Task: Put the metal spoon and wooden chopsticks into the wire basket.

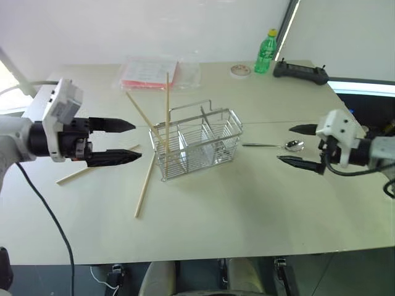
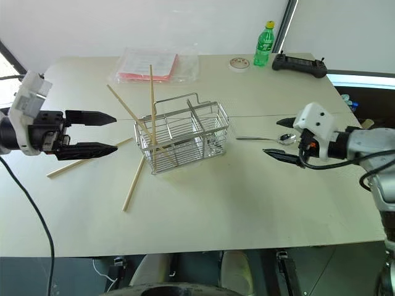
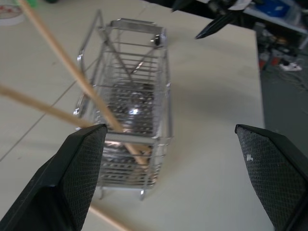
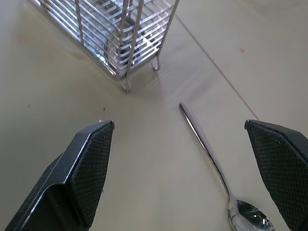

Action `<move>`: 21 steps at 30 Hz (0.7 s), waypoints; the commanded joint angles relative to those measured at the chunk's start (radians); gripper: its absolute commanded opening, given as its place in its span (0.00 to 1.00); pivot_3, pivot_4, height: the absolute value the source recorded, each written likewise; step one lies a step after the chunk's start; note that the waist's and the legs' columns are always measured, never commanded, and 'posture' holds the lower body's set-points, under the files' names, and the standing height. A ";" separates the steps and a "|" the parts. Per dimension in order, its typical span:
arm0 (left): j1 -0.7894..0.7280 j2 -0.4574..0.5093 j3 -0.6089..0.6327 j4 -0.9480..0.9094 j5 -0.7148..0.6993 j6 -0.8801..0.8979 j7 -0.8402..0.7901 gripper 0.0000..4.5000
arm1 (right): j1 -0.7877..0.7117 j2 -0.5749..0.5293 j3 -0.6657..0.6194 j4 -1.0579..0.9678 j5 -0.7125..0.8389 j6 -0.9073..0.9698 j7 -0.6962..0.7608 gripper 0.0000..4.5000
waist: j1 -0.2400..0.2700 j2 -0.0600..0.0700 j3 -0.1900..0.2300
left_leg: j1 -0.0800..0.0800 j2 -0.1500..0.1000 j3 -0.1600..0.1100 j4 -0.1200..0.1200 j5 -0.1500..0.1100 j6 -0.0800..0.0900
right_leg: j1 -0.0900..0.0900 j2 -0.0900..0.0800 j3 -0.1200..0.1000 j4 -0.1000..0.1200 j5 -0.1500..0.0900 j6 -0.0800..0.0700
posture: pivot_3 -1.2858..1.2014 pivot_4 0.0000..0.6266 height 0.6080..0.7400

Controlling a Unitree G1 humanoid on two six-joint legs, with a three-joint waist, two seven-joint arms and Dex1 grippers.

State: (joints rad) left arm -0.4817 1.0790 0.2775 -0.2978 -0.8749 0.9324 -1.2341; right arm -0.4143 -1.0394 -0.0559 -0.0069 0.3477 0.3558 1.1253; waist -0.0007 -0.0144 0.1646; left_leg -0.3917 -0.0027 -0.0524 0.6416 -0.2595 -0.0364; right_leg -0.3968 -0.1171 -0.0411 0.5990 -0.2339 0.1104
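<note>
The basket (image 1: 199, 143) stands mid-table (image 1: 247, 209) with two chopsticks (image 1: 166, 114) leaning in its left end; two more lie on the table just left of it. The spoon (image 1: 276, 145) lies right of the basket. The left gripper (image 1: 133, 142) and right gripper (image 1: 290, 144) hover spread wide, grasping nothing.

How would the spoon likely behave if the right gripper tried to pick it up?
The spoon lies flat on the table, thin-handled and shiny, so it probably slides under the fingers and is hard to get beneath. It looks stiff and light.
</note>
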 commanded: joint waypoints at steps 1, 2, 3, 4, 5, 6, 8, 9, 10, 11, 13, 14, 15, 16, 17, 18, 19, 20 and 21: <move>-0.012 0.033 0.042 -0.098 -0.078 0.034 0.008 1.00 | -0.119 0.005 0.078 0.130 -0.077 -0.044 0.071 1.00 | -0.007 0.000 0.001 | 0.000 0.000 0.000 0.000 0.000 0.000 | 0.000 0.000 0.000 0.000 0.000 0.000 | 0.52 0.24 0.62; -0.002 0.039 0.042 -0.121 -0.085 0.035 0.008 1.00 | -0.154 0.015 0.104 0.175 -0.099 -0.057 0.084 1.00 | -0.008 0.000 0.001 | 0.000 0.000 0.000 0.000 0.000 0.000 | 0.000 0.000 0.000 0.000 0.000 0.000 | 0.52 0.24 0.62; 0.008 0.045 0.043 -0.142 -0.090 0.032 0.006 1.00 | -0.193 0.026 0.131 0.231 -0.127 -0.077 0.096 1.00 | -0.011 0.000 0.001 | 0.000 0.000 0.000 0.000 0.000 0.000 | 0.000 0.000 0.000 0.000 0.000 0.000 | 0.52 0.24 0.62; 0.018 0.050 0.042 -0.160 -0.094 0.029 0.005 1.00 | -0.234 0.042 0.158 0.299 -0.159 -0.113 0.106 1.00 | -0.013 -0.001 0.001 | 0.000 0.000 0.000 0.000 0.000 0.000 | 0.000 0.000 0.000 0.000 0.000 0.000 | 0.52 0.24 0.62; 0.025 0.054 0.041 -0.173 -0.096 0.025 0.006 1.00 | -0.275 0.057 0.182 0.368 -0.190 -0.143 0.115 1.00 | -0.016 0.000 0.001 | 0.000 -0.001 0.000 0.000 0.000 0.000 | 0.000 0.000 0.000 0.000 0.000 0.000 | 0.52 0.24 0.62; 0.030 0.056 0.041 -0.183 -0.097 0.021 0.009 1.00 | -0.309 0.071 0.200 0.427 -0.216 -0.169 0.123 1.00 | -0.018 0.000 0.001 | 0.000 -0.001 0.001 0.000 0.000 0.000 | 0.000 0.000 0.000 0.000 0.000 0.000 | 0.52 0.24 0.62; 0.032 0.067 0.030 -0.207 -0.090 0.011 0.010 1.00 | -0.384 0.104 0.239 0.564 -0.273 -0.231 0.135 1.00 | -0.019 0.000 0.001 | 0.001 -0.001 0.001 0.000 0.000 0.000 | 0.000 0.000 0.001 0.001 0.000 0.000 | 0.52 0.24 0.62; 0.033 0.073 0.027 -0.219 -0.088 0.005 0.007 1.00 | -0.416 0.119 0.254 0.624 -0.297 -0.262 0.139 1.00 | -0.019 0.000 0.001 | 0.001 0.000 0.000 0.000 0.000 0.000 | 0.000 0.001 0.001 0.001 0.000 0.000 | 0.52 0.24 0.62; 0.033 0.077 0.024 -0.227 -0.088 0.000 0.005 1.00 | -0.442 0.132 0.265 0.676 -0.317 -0.290 0.143 1.00 | -0.019 0.000 0.002 | 0.001 0.000 0.000 0.000 0.000 0.000 | 0.000 0.001 0.001 0.002 0.000 0.000 | 0.52 0.24 0.62; 0.030 0.079 0.020 -0.234 -0.090 -0.005 0.004 1.00 | -0.467 0.146 0.275 0.726 -0.336 -0.313 0.143 1.00 | -0.019 0.000 0.002 | 0.001 0.000 0.000 0.000 0.000 0.000 | 0.000 0.001 0.001 0.002 0.000 0.000 | 0.52 0.24 0.62; 0.003 0.069 -0.001 -0.236 -0.089 -0.013 0.023 1.00 | -0.522 0.178 0.297 0.827 -0.379 -0.357 0.136 1.00 | -0.018 0.000 0.002 | 0.001 0.000 0.000 0.000 0.000 0.000 | 0.000 0.001 0.001 0.002 0.000 0.000 | 0.52 0.24 0.62; -0.011 0.062 -0.013 -0.235 -0.085 -0.019 0.034 1.00 | -0.546 0.193 0.304 0.872 -0.398 -0.374 0.134 1.00 | -0.017 0.000 0.002 | 0.001 -0.001 0.000 0.000 0.000 0.000 | 0.000 0.001 0.001 0.002 0.000 0.000 | 0.52 0.24 0.62; -0.022 0.056 -0.023 -0.232 -0.082 -0.021 0.044 1.00 | -0.568 0.209 0.310 0.913 -0.415 -0.387 0.127 1.00 | -0.017 0.000 0.002 | 0.001 -0.001 0.000 0.000 0.000 -0.001 | 0.000 0.001 0.001 0.002 0.000 0.000 | 0.52 0.24 0.62; -0.031 0.050 -0.030 -0.229 -0.082 -0.026 0.052 1.00 | -0.588 0.223 0.314 0.951 -0.430 -0.395 0.118 1.00 | -0.017 0.000 0.002 | 0.001 -0.001 0.000 0.000 0.001 -0.001 | 0.001 0.001 0.001 0.002 0.000 0.000 | 0.52 0.24 0.62; -0.042 0.043 -0.036 -0.227 -0.085 -0.026 0.064 1.00 | -0.607 0.238 0.317 0.989 -0.445 -0.406 0.109 1.00 | -0.018 0.000 0.002 | 0.001 -0.001 0.000 0.000 0.001 -0.001 | 0.001 0.001 0.001 0.002 0.000 0.000 | 0.52 0.24 0.62; -0.051 0.039 -0.040 -0.227 -0.089 -0.024 0.074 1.00 | -0.623 0.250 0.319 1.022 -0.457 -0.411 0.101 1.00 | -0.017 0.000 0.002 | 0.001 -0.001 0.000 0.000 0.001 -0.001 | 0.001 0.001 0.002 0.002 0.000 0.001 | 0.52 0.24 0.62; -0.057 0.034 -0.043 -0.227 -0.093 -0.024 0.081 1.00 | -0.638 0.262 0.320 1.053 -0.467 -0.409 0.095 1.00 | -0.017 0.000 0.002 | 0.001 -0.001 0.000 0.000 0.001 -0.001 | 0.001 0.001 0.002 0.002 0.001 0.001 | 0.52 0.24 0.62; -0.060 0.032 -0.044 -0.228 -0.097 -0.022 0.086 1.00 | -0.651 0.272 0.318 1.079 -0.476 -0.410 0.091 1.00 | -0.017 0.000 0.002 | 0.001 -0.001 0.000 0.000 0.001 -0.001 | 0.001 0.001 0.002 0.002 0.001 0.001 | 0.52 0.24 0.62; -0.062 0.031 -0.045 -0.231 -0.102 -0.022 0.088 1.00 | -0.663 0.282 0.317 1.104 -0.485 -0.411 0.084 1.00 | -0.017 0.000 0.002 | 0.001 -0.001 0.000 0.000 0.001 -0.001 | 0.001 0.001 0.002 0.002 0.001 0.001 | 0.52 0.24 0.62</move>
State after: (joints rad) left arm -0.5227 1.1084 0.2172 -0.5151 -0.9642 0.9236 -1.1533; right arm -1.0371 -0.7562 0.2701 1.0663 -0.1203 -0.0406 1.2215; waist -0.0178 -0.0142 0.1664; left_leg -0.3908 -0.0038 -0.0524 0.6416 -0.2587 -0.0375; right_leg -0.3962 -0.1158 -0.0394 0.6010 -0.2329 0.1121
